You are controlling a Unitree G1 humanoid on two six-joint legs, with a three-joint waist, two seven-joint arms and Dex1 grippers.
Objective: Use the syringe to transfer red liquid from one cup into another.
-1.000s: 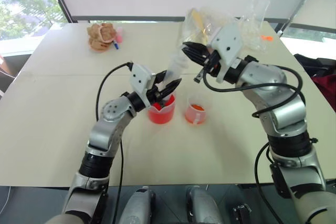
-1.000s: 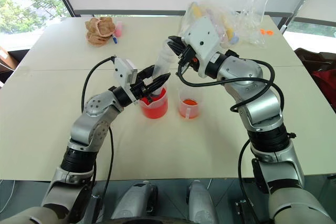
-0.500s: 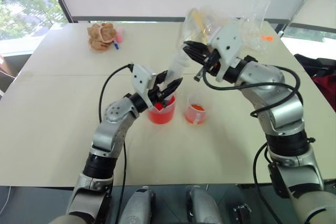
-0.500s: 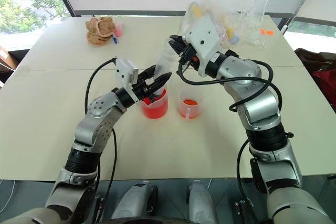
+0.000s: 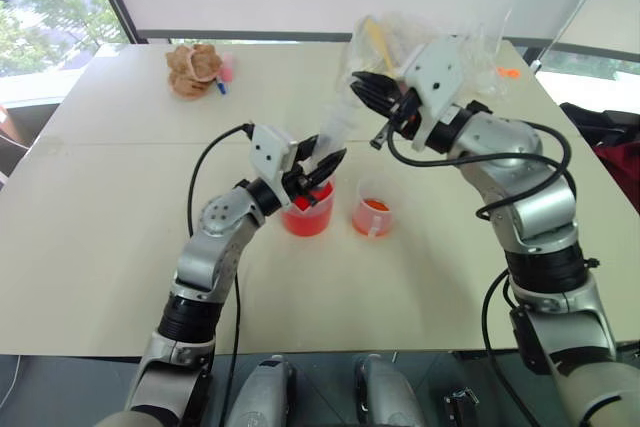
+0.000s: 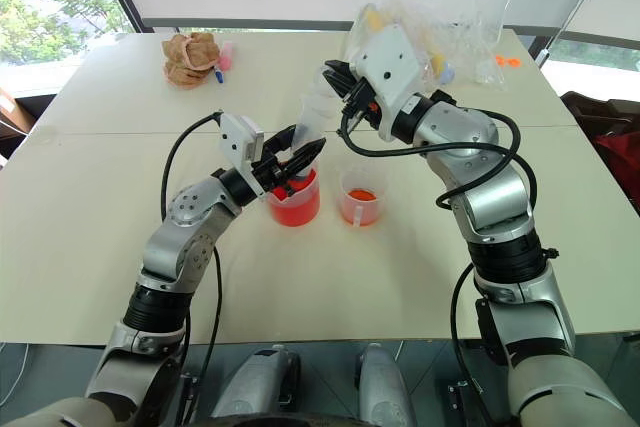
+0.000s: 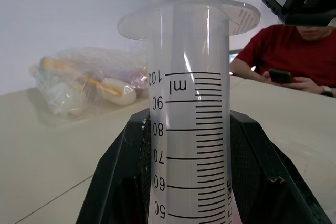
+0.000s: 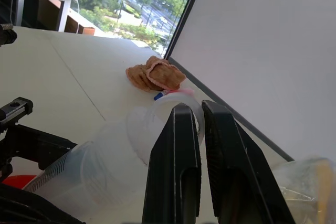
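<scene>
The clear syringe [image 5: 335, 132] leans over the larger beaker [image 5: 308, 215], and its lower end dips into the red liquid [image 5: 304, 221] there. My left gripper [image 5: 322, 169] is shut on the syringe barrel [image 7: 191, 129] just above the beaker rim, one black finger [image 7: 118, 182] on each side of the printed scale. Higher up, my right gripper [image 5: 368, 92] is shut on the plunger handle at the syringe's top end [image 8: 173, 103]. The smaller cup [image 5: 372, 215] stands just right of the beaker and holds a little red liquid.
A brown lumpy object [image 5: 195, 69] with small pink and blue items lies at the table's far left. Crumpled clear plastic bags [image 5: 440, 27] and an orange bit [image 5: 508, 72] sit at the far right. A person in a red shirt [image 7: 294, 51] sits beyond the table.
</scene>
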